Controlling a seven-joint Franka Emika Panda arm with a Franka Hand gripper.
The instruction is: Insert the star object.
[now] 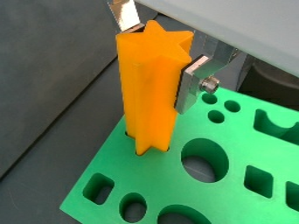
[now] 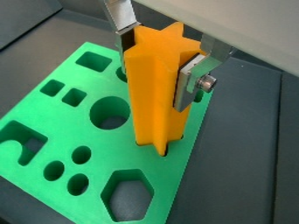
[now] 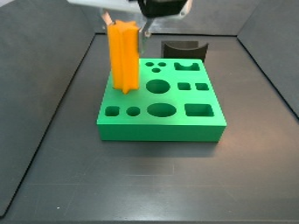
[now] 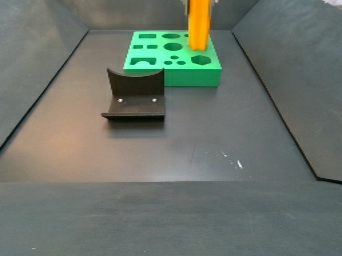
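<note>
A: Where does the star object [image 2: 158, 87] stand?

B: Upright in the green block [image 2: 47, 157], its lower end set in a hole near one edge of the block's top face. Both wrist views show the base at the hole's mouth; how deep it sits cannot be told. In a side view [image 3: 122, 57] it rises well above the block.

A: And the tool [image 2: 158, 44]?

B: It sits at the bar's upper end. One silver finger [image 2: 193, 77] lies flat against a ridged side; the opposite finger [image 2: 119, 19] shows at the far side near the top. The tool is clamped on the star object. In a wrist view [image 1: 158, 48] the same grip shows.

A: What else is there?

B: The block lies flat on the dark worktop [image 4: 187, 170], with round, square, hexagonal and arched holes open. The fixture [image 4: 134, 97] stands on the worktop, apart from the block [image 4: 174, 58].
</note>
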